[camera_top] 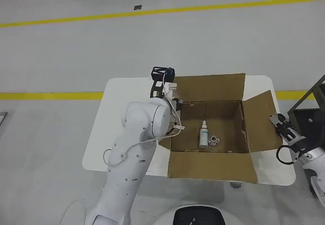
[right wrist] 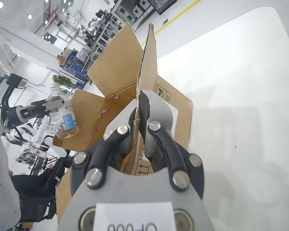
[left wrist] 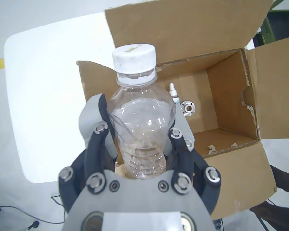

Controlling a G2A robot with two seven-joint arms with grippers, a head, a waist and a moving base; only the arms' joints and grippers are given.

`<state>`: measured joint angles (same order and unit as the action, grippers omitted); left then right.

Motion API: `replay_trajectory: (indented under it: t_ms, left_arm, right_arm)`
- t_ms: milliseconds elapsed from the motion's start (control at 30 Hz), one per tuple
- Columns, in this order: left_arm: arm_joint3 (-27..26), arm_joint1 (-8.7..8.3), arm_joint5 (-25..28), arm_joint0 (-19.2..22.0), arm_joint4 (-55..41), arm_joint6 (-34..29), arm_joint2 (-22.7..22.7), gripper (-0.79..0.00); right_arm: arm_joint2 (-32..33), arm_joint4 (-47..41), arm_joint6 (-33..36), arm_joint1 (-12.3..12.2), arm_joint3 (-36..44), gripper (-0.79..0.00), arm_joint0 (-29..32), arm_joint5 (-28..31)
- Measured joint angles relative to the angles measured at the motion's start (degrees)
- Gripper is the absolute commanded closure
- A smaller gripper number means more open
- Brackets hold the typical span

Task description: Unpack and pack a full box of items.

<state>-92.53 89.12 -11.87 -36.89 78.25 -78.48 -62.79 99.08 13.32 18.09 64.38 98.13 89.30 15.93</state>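
An open cardboard box (camera_top: 210, 163) stands on the white table (camera_top: 123, 124). My left gripper (left wrist: 139, 118) is shut on a clear plastic bottle (left wrist: 141, 111) with a white cap, held above the box's left wall; the same bottle (right wrist: 63, 116) hangs beyond the box in the right wrist view. Inside the box lie a small spray bottle (camera_top: 204, 135) and a small metal flanged part (camera_top: 214, 139). My right gripper (right wrist: 138, 111) is shut on the edge of the box's right flap (camera_top: 262, 121), which stands between its fingers.
The box's far flap (camera_top: 210, 87) stands up and its near flap (camera_top: 213, 167) folds out toward the table's front edge. A dark green frame (camera_top: 320, 107) stands just right of the table. Bare table lies left of the box.
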Motion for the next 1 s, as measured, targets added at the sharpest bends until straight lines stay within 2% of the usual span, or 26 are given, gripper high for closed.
replay_trajectory:
  t_ms: [67, 100, 133, 200, 333, 600, 867, 1000]
  left_arm:
    - [-0.35, -0.2, 0.29, 0.53, 1.06, -0.04, -1.37, 0.0]
    - [-0.7, -0.28, 0.34, 0.68, 1.47, -0.11, -1.99, 0.0]
    - [-1.33, -0.4, 0.35, 0.78, 1.96, -0.26, -2.84, 0.0]
    - [-2.52, -0.58, 0.43, 0.82, 2.61, -0.52, -4.11, 0.0]
    - [-4.85, -1.13, 0.91, 0.61, 5.7, -1.24, -7.09, 0.0]
    - [-4.96, -2.42, 3.34, -1.35, 14.67, -4.62, -12.81, 0.0]
    - [-0.37, -3.48, 10.4, -6.62, 23.25, -6.45, -14.13, 0.0]
    - [1.65, -3.58, 11.46, -9.56, 21.52, -6.16, -14.86, 0.0]
  right_arm:
    - [-0.18, 0.57, -0.31, 0.03, 0.09, 0.0, 0.03, -0.16]
    - [-0.22, 0.7, -0.4, 0.03, 0.12, -0.222, 0.05, -0.21]
    - [-0.24, 0.94, -0.59, 0.04, 0.22, -0.326, 0.08, -0.28]
    - [-0.25, 1.06, -0.99, 0.08, 0.48, -0.767, 0.23, -0.29]
    - [0.11, 2.31, -2.09, 0.09, 1.45, -0.785, 0.67, 0.16]
    - [0.65, 4.66, -2.31, 0.03, 3.4, -0.785, 1.49, -0.12]
    - [1.75, 6.05, -3.16, 0.0, 4.7, -0.785, 2.09, 0.02]
    - [2.03, 6.95, -3.52, 0.01, 5.13, -0.785, 2.62, -0.08]
